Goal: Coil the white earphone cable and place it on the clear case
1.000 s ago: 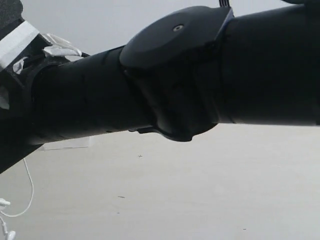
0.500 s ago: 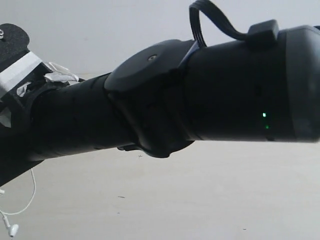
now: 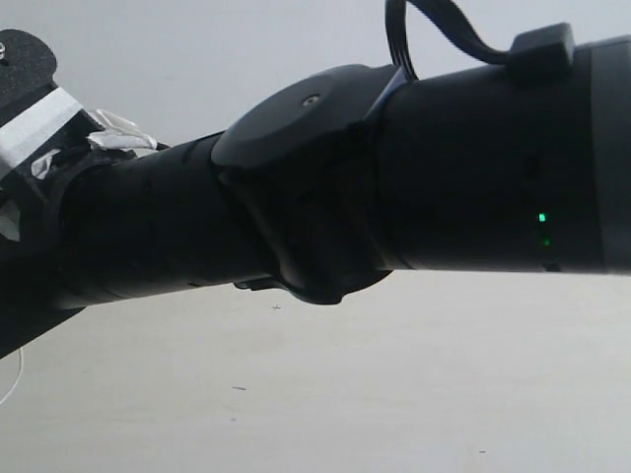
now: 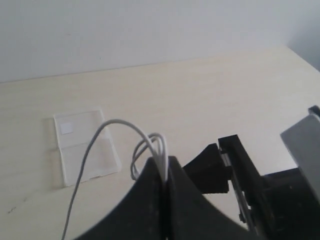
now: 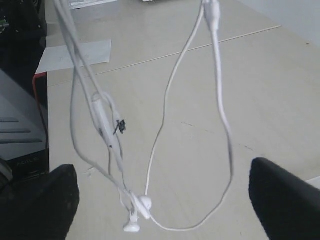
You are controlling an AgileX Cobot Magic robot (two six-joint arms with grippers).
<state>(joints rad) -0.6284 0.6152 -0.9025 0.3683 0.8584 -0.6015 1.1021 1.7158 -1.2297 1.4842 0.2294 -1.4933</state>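
My left gripper (image 4: 164, 167) is shut on several loops of the white earphone cable (image 4: 150, 142), which arch out above its black fingertips, and one strand hangs down out of view. The clear case (image 4: 86, 147) lies open and flat on the pale table beyond the gripper, apart from the cable. In the right wrist view the cable (image 5: 220, 100) hangs in long loops, with the inline remote (image 5: 102, 117) and two earbuds (image 5: 137, 212) at the bottom. My right gripper (image 5: 162, 200) is open, its fingers (image 5: 285, 195) wide on either side of the dangling loops, touching nothing.
A thick black arm (image 3: 394, 197) blocks most of the exterior view; only a sliver of cable (image 3: 15, 379) shows at the left edge. A white paper sheet (image 5: 75, 55) lies on the table. Dark equipment (image 5: 20, 125) stands past the table edge. Black arm parts (image 4: 245, 185) sit beside my left gripper.
In the exterior view the cable loop and earbuds at the lower left have moved left, almost out of sight. The black arm across the view has shifted slightly.
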